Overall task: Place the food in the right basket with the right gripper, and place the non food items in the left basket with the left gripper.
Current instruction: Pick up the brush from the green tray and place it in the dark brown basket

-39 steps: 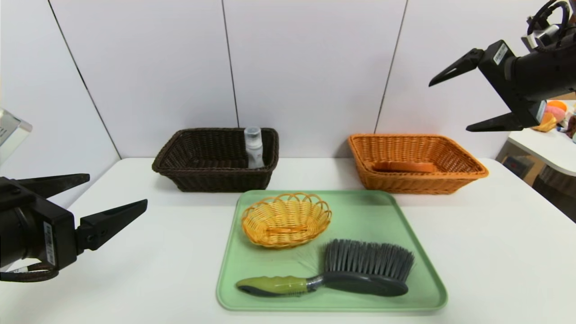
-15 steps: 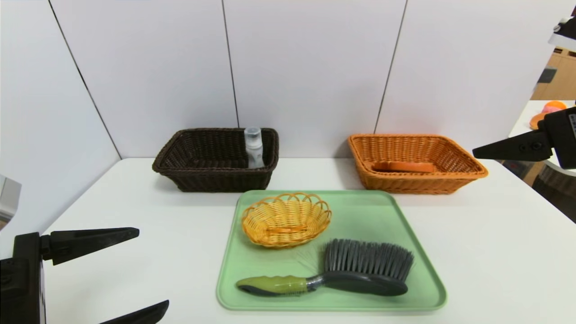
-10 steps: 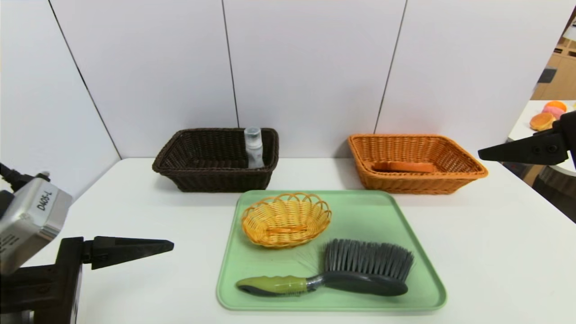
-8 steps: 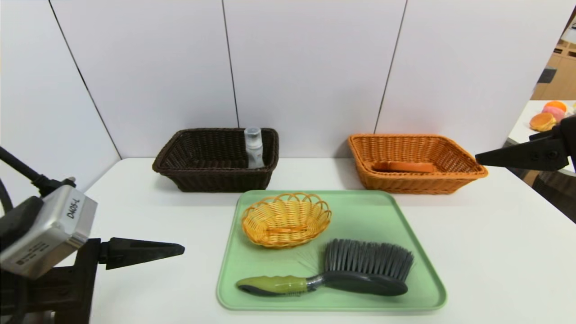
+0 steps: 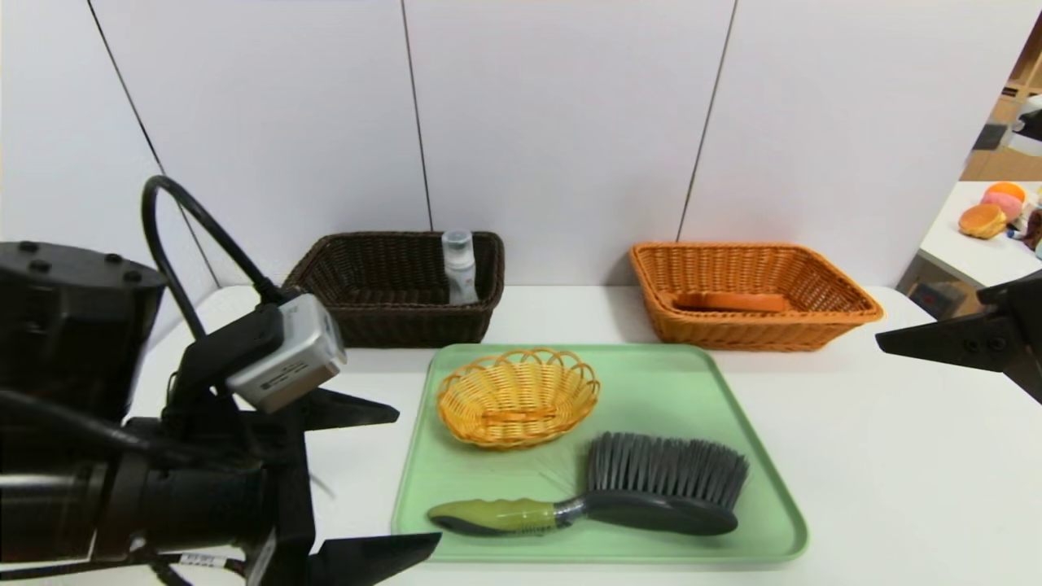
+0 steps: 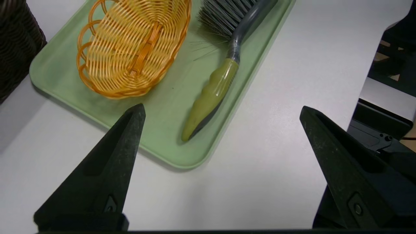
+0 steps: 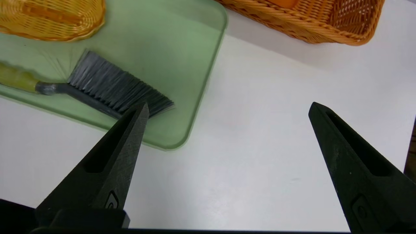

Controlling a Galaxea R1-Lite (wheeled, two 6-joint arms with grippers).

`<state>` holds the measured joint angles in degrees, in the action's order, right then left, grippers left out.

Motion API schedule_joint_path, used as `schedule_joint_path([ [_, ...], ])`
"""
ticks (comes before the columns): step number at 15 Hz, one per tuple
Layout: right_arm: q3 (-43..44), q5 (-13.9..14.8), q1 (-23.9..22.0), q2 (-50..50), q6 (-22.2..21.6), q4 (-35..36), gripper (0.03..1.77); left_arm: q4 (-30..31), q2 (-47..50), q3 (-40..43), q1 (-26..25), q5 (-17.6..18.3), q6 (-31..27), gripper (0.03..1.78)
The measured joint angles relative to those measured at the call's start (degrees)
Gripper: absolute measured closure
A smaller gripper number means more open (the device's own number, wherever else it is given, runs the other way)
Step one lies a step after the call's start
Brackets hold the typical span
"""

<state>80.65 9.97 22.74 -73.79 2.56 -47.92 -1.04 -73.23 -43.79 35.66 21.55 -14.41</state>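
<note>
A brush [image 5: 651, 488] with a green handle and grey bristles lies at the front of the green tray [image 5: 692, 391]. Behind it on the tray sits a small yellow wicker basket [image 5: 517, 395]. The dark brown left basket [image 5: 391, 321] holds a clear bottle [image 5: 458, 264]. An orange food piece [image 5: 733, 301] lies in the orange right basket [image 5: 757, 334]. My left gripper [image 6: 221, 107] is open and empty, low over the table at the tray's front left corner, facing the brush handle [image 6: 211, 94]. My right gripper [image 7: 229, 104] is open and empty over bare table right of the tray.
White wall panels stand close behind both baskets. A side table with round buns [image 5: 981, 218] is off to the far right. My left arm and its camera [image 5: 285, 362] fill the front left. The table's front edge runs in front of the tray.
My left arm has swung in from the left edge to the tray's front left corner. The right gripper has sunk slightly at the right edge. Both stay open.
</note>
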Motion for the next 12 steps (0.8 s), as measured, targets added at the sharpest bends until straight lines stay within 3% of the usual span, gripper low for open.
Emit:
schedule_joint_path([
  [6, -7.7, -0.4, -8.5, 3.7, -0.3, 0.4, 0.1, 2.0, -10.2, -4.9, 0.8, 1.1, -1.6, 0.12],
  [12, -8.6, -0.4, -10.7, 4.3, -0.4, 3.1, 0.1, 1.3, -11.9, -4.3, 5.4, 1.8, -0.9, 0.12],
])
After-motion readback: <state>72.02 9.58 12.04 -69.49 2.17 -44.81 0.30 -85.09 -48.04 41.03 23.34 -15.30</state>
